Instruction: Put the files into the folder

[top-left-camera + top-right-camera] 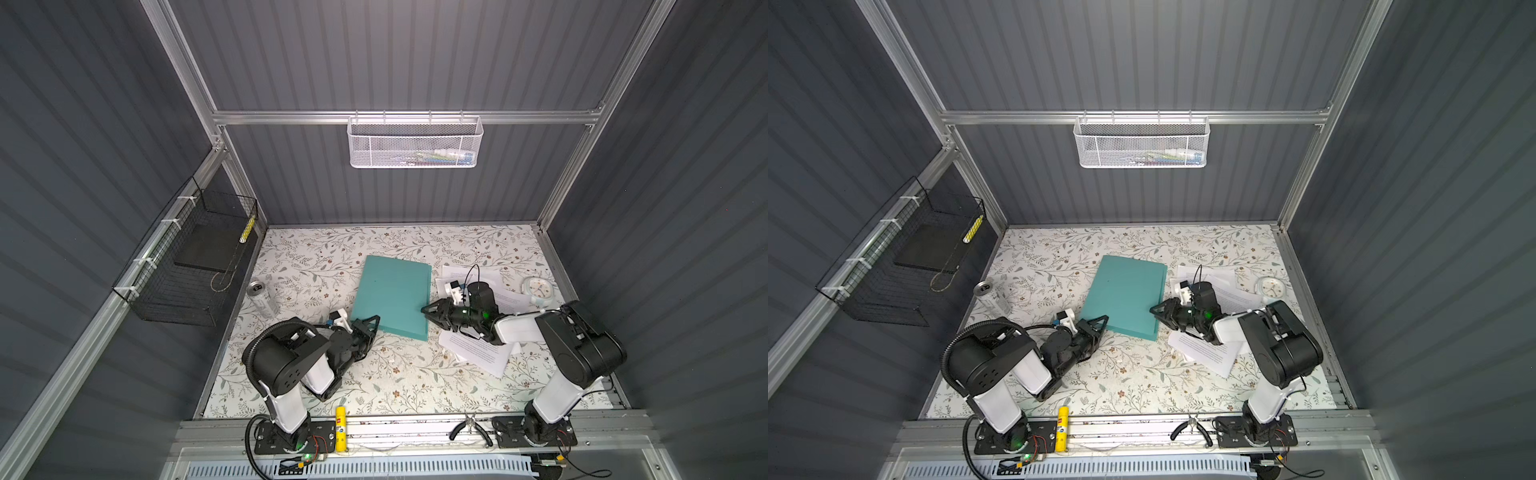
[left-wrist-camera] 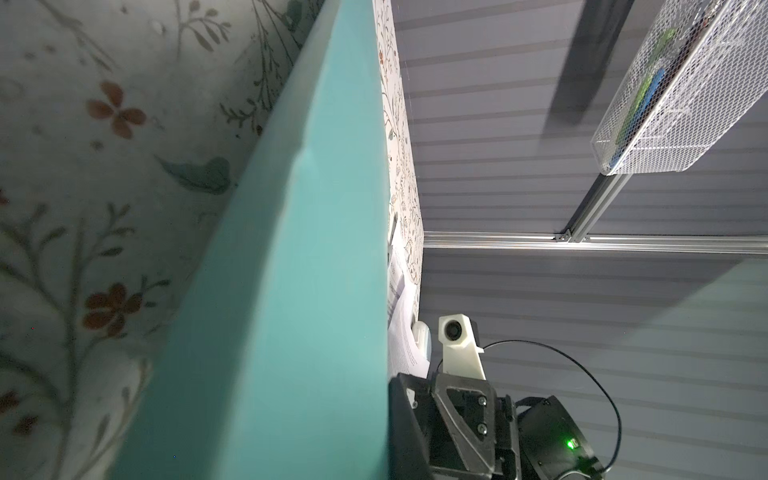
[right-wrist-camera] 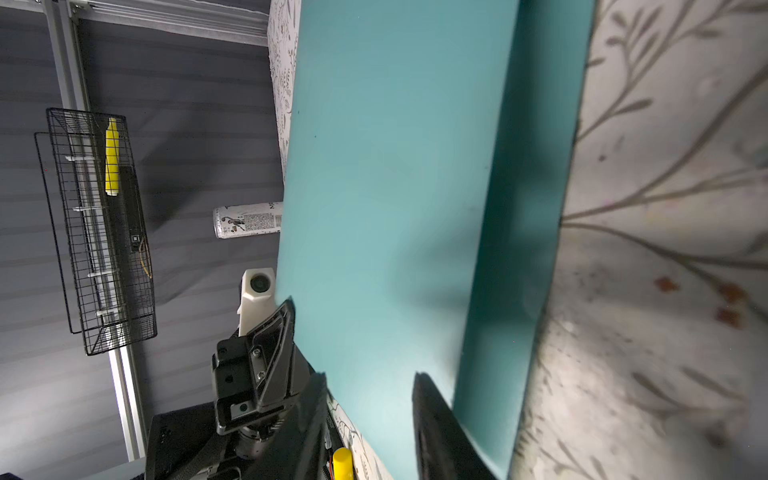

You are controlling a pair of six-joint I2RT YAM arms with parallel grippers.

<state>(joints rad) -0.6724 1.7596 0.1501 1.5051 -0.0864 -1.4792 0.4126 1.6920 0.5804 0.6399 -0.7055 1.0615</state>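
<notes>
The teal folder (image 1: 392,293) lies closed in the middle of the floral table in both top views. My left gripper (image 1: 371,322) is at its near left corner, shut on that corner; in the left wrist view the folder (image 2: 291,291) runs right up to the lens and hides the jaws. My right gripper (image 1: 424,309) reaches the folder's right edge near the front. Its jaws stand partly apart in the right wrist view (image 3: 370,376), both over the top cover (image 3: 395,187). The files (image 1: 482,353), white printed sheets, lie loosely spread under the right arm, with more of them (image 1: 457,272) behind it.
A drink can (image 1: 259,297) stands left of the folder and a small white clock (image 1: 536,289) at the right. A yellow glue stick (image 1: 340,428) and pliers (image 1: 469,430) lie on the front rail. A black wire basket (image 1: 187,266) hangs left, a white mesh basket (image 1: 413,141) behind.
</notes>
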